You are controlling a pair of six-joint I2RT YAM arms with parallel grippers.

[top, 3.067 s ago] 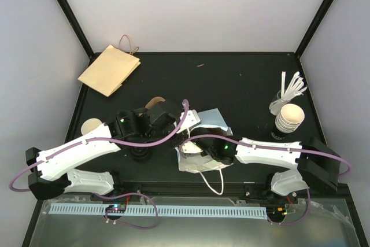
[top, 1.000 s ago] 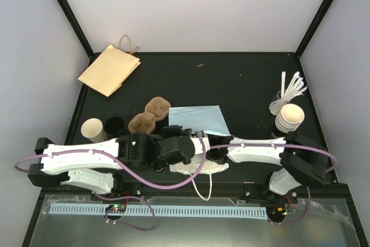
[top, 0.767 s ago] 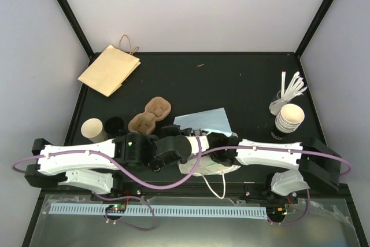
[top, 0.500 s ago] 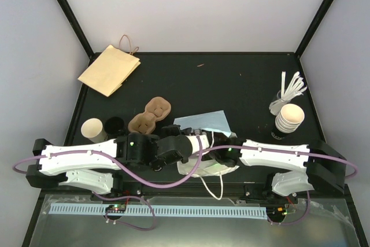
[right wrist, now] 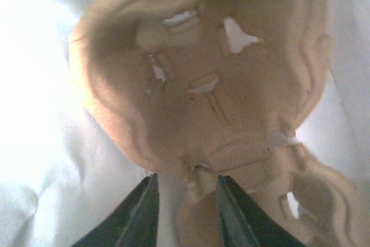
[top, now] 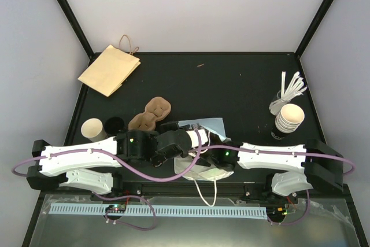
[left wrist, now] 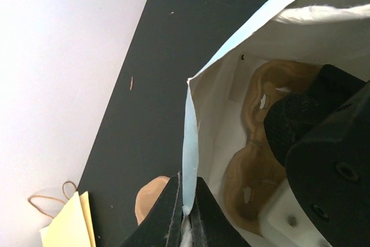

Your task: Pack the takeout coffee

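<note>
A light-blue and white paper bag stands open at the near middle of the table. My left gripper is shut on the bag's blue edge and holds the mouth open. My right gripper is inside the bag, and its black body shows in the left wrist view. Its jaws stand apart astride the middle ridge of a brown pulp cup carrier on the bag's floor. A dark round top at the left may be the lidded takeout coffee; it is too small to be sure.
A lidless white cup stands beside the dark top. A second pulp carrier lies behind the left arm. A brown paper bag lies at the back left. Stacked white cups, stirrers and a black pile stand at the right.
The bag has shifted a little left and toward the front, and its blue side looks shorter. My right gripper has shifted left, deeper inside the bag.
</note>
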